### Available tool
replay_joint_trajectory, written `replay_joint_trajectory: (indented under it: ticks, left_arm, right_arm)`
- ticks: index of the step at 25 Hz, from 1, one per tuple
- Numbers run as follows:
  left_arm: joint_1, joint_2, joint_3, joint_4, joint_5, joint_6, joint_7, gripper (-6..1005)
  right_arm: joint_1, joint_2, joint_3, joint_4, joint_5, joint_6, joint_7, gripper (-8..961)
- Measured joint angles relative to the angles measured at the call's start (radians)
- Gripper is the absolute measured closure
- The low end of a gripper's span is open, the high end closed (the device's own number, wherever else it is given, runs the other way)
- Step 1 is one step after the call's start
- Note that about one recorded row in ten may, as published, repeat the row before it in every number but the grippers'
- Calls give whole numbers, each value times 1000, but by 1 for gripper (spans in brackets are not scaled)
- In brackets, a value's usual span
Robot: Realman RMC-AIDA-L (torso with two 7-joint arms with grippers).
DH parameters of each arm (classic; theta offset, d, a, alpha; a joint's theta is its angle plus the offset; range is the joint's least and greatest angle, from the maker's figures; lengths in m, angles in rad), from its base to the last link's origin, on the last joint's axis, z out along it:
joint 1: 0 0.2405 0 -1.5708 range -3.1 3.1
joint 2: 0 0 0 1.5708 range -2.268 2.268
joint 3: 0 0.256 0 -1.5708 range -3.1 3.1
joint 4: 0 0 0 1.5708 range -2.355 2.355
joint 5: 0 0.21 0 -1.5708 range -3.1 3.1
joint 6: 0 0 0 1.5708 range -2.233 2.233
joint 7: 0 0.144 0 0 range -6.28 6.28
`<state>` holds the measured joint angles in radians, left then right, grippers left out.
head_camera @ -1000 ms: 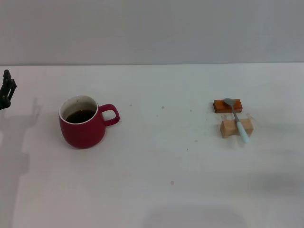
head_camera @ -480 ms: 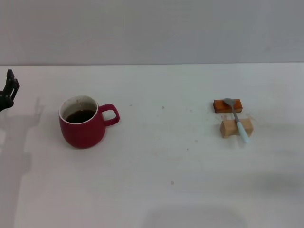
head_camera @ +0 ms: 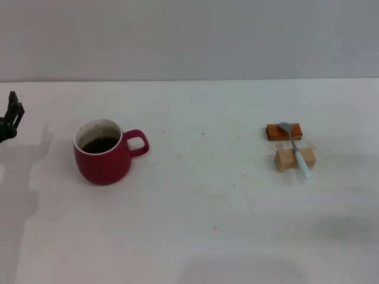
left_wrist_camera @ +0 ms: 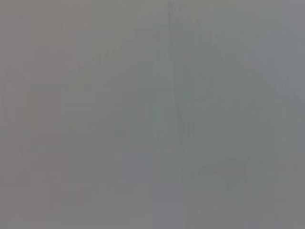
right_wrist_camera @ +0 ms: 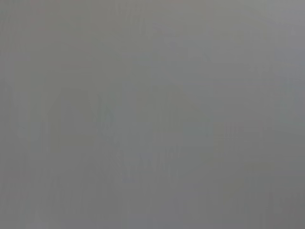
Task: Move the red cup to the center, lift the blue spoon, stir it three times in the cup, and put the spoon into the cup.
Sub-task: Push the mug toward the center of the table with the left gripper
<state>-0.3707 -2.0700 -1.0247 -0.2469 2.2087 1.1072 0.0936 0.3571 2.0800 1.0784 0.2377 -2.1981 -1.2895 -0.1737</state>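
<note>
I see one red cup (head_camera: 103, 153) on the left side of the white table (head_camera: 195, 236). It is round and fat, smooth and shiny like baked clay, and it stands upright. It has one loop handle that points to my right. The rim and the inside are whitish with little specks, and there is dark drink in it. Far off on the right side is one blue spoon (head_camera: 295, 149). It is thin and small, with a pale blue handle and a grey metal neck and bowl. It lies across two little blocks. The orange block (head_camera: 283, 131) is flat, shiny and farther from me, and the bowl of the spoon rests on it. The tan block (head_camera: 294, 159) looks like plain wood with a dip in its top, and it is nearer to me, with the handle lying over it and poking out past it. So I count one cup, one spoon and two blocks. The cup and the spoon are well apart. The table is flat and pale with a few tiny dark dots on it, and behind it is a plain grey wall. My left gripper (head_camera: 10, 116) is black and peeks in at the left edge, up above the table, near the cup but not touching it. I cannot tell if its fingers are apart or together. My right gripper is not in sight at all. My two wrist views show only flat grey.
</note>
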Motion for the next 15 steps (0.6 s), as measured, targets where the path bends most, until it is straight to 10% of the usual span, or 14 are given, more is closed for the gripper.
replay_joint_trajectory:
  ticks: [15]
  left_arm:
    - [-1, 2, 0, 3, 0, 0, 0, 156]
  right_arm:
    - [5, 0, 0, 0, 0, 0, 0, 142]
